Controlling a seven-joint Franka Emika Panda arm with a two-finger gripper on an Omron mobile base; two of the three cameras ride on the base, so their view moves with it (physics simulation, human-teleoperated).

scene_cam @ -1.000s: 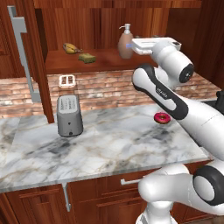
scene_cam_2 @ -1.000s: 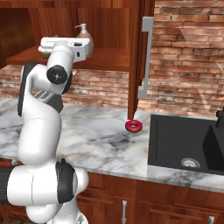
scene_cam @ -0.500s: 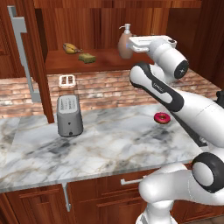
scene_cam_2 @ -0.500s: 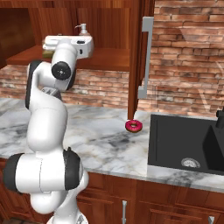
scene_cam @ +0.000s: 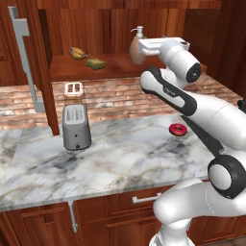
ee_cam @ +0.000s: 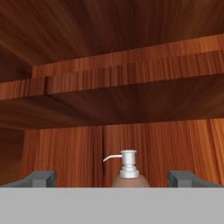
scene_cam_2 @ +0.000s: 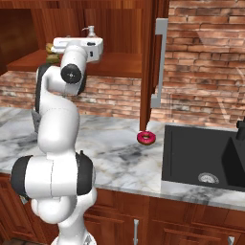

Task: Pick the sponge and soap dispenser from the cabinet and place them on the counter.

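The gripper (ee_cam: 112, 178) is facing the soap dispenser (ee_cam: 127, 173) at the hand view's bottom centre, jaws standing wide. Advancing straight should put its body between them before closing.

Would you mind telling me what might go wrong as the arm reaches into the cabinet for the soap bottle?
1. The open gripper is lined up high, near the thin pump of the soap dispenser; closing there could slip off or tip the rounded bottle.
2. The hand is close under the cabinet shelf; lifting too far may strike the wood.
3. A push forward could knock the bottle toward the back wall, or sideways toward the sponge and banana.
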